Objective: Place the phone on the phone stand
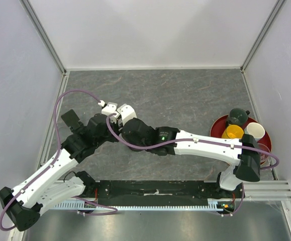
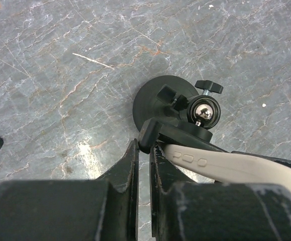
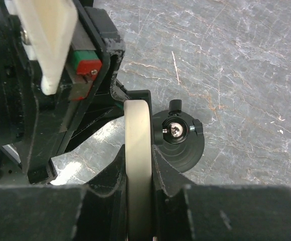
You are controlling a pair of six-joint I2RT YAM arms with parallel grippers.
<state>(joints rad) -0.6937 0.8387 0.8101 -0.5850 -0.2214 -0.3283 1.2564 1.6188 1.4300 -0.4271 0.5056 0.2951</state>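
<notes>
Grips with right end effector (image 3: pixel 138 161), clamped on the thin edges of the phone (image 3: pixel 136 125), held edge-on at the cradle of the stand (image 3: pixel 178 136), near the middle of the tabletop (image 1: pixel 185 95). Pinches the cradle's corner with left end effector (image 2: pixel 144 149), fingers almost together.

Robotics lab cell: white panel walls (image 1: pixel 155 30), aluminium posts (image 1: pixel 43 35), grey marbled tabletop (image 1: pixel 185 95)

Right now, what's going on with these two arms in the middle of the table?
The right gripper holds a cream phone on its edge, just over the black stand. The left gripper pinches the stand's bracket. The phone lies against that bracket, but both grippers are gripping, so it isn't released yet.
</notes>
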